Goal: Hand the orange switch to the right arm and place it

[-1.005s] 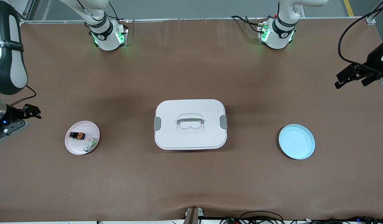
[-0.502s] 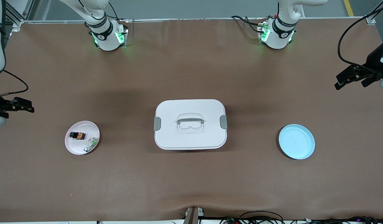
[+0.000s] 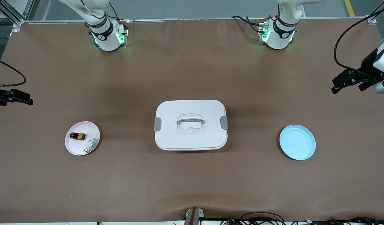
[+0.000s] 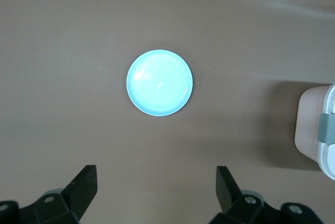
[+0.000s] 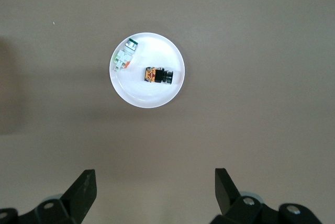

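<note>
The orange switch (image 3: 78,136) lies on its side on a small pink plate (image 3: 74,149) toward the right arm's end of the table. It also shows in the right wrist view (image 5: 158,76), on the plate (image 5: 141,96). My right gripper (image 3: 29,100) hangs open and empty over the table's edge at that end, apart from the plate; its jaws are wide apart in the right wrist view (image 5: 155,182). My left gripper (image 3: 336,85) is open and empty over the left arm's end of the table, with jaws wide apart in the left wrist view (image 4: 156,182).
A small white-and-green component (image 3: 91,144) lies on the pink plate beside the switch. A white lidded box with a handle (image 3: 191,125) stands mid-table. A light blue plate (image 3: 297,142) lies toward the left arm's end, seen also in the left wrist view (image 4: 159,82).
My right arm has drawn back out of view, its gripper moving off from the pink plate toward the table's end. My left gripper has shifted slightly. The switch has not moved.
</note>
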Controlling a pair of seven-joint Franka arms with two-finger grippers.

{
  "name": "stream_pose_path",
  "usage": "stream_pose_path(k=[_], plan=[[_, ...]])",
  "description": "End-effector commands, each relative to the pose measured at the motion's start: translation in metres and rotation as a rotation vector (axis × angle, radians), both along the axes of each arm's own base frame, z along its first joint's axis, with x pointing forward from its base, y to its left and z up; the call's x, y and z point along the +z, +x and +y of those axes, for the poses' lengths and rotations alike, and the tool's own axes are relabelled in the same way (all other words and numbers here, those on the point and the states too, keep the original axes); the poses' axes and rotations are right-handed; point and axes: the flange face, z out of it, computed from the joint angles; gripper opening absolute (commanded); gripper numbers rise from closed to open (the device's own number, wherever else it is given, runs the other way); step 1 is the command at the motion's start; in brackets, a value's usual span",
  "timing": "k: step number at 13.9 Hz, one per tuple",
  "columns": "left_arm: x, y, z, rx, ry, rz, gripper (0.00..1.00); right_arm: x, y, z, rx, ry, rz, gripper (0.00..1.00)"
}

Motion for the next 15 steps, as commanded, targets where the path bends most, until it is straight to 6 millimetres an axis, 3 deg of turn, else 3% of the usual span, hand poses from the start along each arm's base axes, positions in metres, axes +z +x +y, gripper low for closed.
stream_pose_path(k=[1, 2, 4, 7, 9, 11, 15], plan=[[0.001, 0.002, -0.004, -0.009, 0.005, -0.015, 1.00, 0.029, -0.008, -0.001, -0.146, 0.010, 0.020, 1.00], [-0.001, 0.005, -0.005, -0.012, 0.004, -0.014, 1.00, 0.049, -0.008, 0.003, -0.147, 0.008, -0.001, 1.00], [0.001, 0.013, -0.008, -0.017, 0.000, -0.023, 1.00, 0.065, -0.008, 0.006, -0.148, 0.007, -0.032, 1.00], [0.001, 0.026, -0.027, -0.049, -0.004, -0.031, 1.00, 0.069, -0.006, 0.024, -0.128, 0.070, -0.045, 1.00], [0.006, 0.038, -0.025, -0.052, -0.008, -0.048, 1.00, 0.071, -0.008, 0.038, -0.109, 0.073, -0.033, 1.00], [0.012, 0.051, -0.019, -0.043, -0.009, -0.059, 1.00, 0.068, -0.012, 0.040, -0.105, 0.075, 0.002, 1.00], [0.008, 0.050, -0.007, -0.028, -0.012, -0.013, 1.00, 0.074, -0.014, 0.031, -0.107, 0.073, -0.018, 1.00]])
